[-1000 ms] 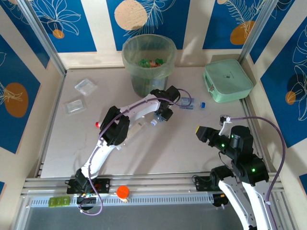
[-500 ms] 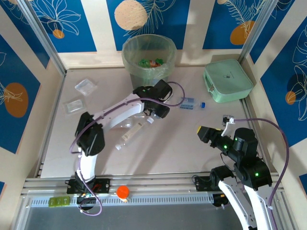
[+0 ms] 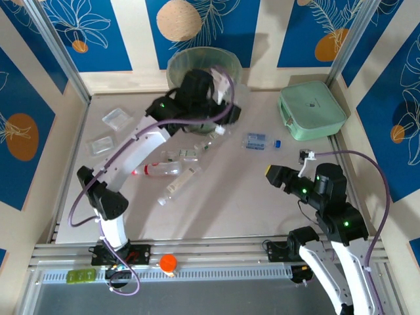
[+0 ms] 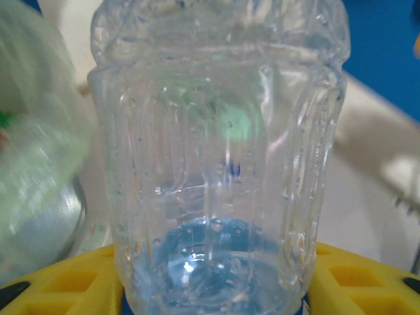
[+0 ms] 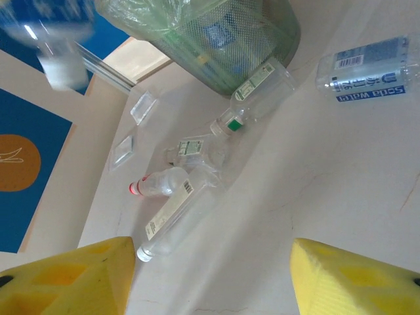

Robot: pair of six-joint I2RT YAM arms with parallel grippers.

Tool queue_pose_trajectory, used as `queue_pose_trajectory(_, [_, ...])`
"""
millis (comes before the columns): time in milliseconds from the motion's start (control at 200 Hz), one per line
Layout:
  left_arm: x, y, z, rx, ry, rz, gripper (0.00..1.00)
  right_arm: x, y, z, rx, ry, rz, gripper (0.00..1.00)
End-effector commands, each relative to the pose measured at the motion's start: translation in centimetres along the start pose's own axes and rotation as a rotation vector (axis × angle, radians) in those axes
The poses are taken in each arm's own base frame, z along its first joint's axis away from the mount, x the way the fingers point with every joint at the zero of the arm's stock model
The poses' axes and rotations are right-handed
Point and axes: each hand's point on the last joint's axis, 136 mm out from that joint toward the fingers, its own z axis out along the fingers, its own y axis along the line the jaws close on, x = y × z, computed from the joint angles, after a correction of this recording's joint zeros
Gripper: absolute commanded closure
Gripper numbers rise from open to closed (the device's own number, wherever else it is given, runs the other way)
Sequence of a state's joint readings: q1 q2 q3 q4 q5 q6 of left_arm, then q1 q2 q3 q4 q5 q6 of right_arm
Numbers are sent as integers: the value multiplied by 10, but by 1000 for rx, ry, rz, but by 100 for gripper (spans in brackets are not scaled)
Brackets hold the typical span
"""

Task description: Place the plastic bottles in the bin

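Observation:
My left gripper point(image 4: 213, 283) is shut on a clear plastic bottle point(image 4: 216, 151), its yellow pads point(image 4: 59, 279) on either side of the bottle's middle. In the top view the left gripper point(image 3: 216, 85) hangs over the pale green bin point(image 3: 176, 65), which also shows blurred at the left point(image 4: 33, 164). More bottles lie on the table: a blue-labelled one point(image 3: 256, 141) point(image 5: 367, 69), a green-labelled one point(image 5: 256, 88) against the bin point(image 5: 216, 39), a red-capped one point(image 3: 159, 170) and a long clear one point(image 3: 182, 182) point(image 5: 172, 213). My right gripper point(image 3: 275, 176) point(image 5: 216, 282) is open above bare table.
A mint green square box point(image 3: 312, 110) sits at the back right. Two flat clear trays point(image 3: 117, 118) point(image 3: 103, 145) lie at the back left. Metal posts and blue patterned walls close in the table on three sides.
The left arm has swung back from the bottles on the table, carrying the clear bottle up over the bin. The right arm has barely shifted.

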State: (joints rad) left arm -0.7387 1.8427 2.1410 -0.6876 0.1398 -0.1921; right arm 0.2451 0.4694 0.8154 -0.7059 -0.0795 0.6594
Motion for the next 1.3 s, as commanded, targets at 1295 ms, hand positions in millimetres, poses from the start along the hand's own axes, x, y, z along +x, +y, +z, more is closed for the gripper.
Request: queue_pose_trajectory(1295, [-70, 244, 114, -179, -582, -985, 12, 21, 33, 63, 11, 145, -142, 36])
